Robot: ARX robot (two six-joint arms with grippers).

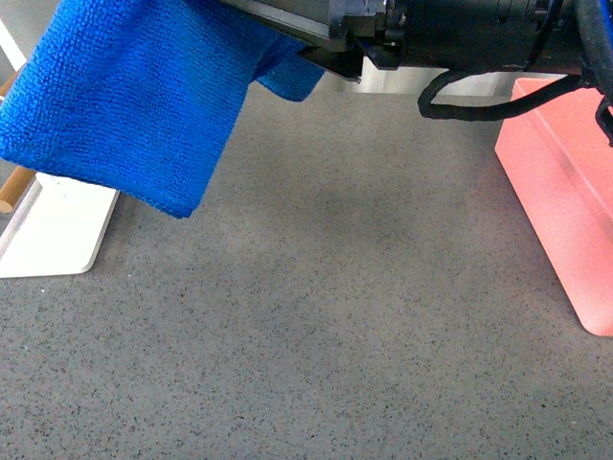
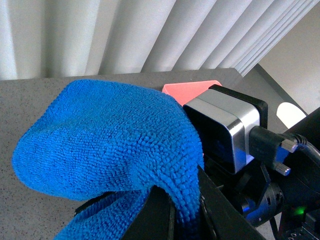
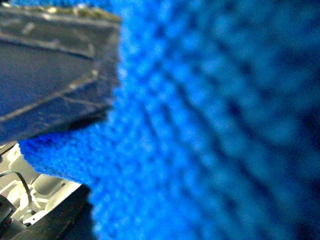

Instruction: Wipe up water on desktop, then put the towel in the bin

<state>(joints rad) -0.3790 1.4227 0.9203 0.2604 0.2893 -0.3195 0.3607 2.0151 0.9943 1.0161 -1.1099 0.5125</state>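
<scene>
Grey desktop point(image 1: 335, 335) below; towel point(image 1: 124, 96) aloft at 10 o'clock, pinched in left gripper point(image 2: 182, 220). Right gripper point(image 1: 335, 56) against it, closed or not cannot tell. Likely soft, light, floppy: take bunched top edge.

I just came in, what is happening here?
A robot holds a blue towel in the air above the left side of the desk, not touching it. The left gripper seems to pinch it; the right arm stretches across to it, though whether its gripper is closed cannot be told. The pink bin stands at the right.
</scene>
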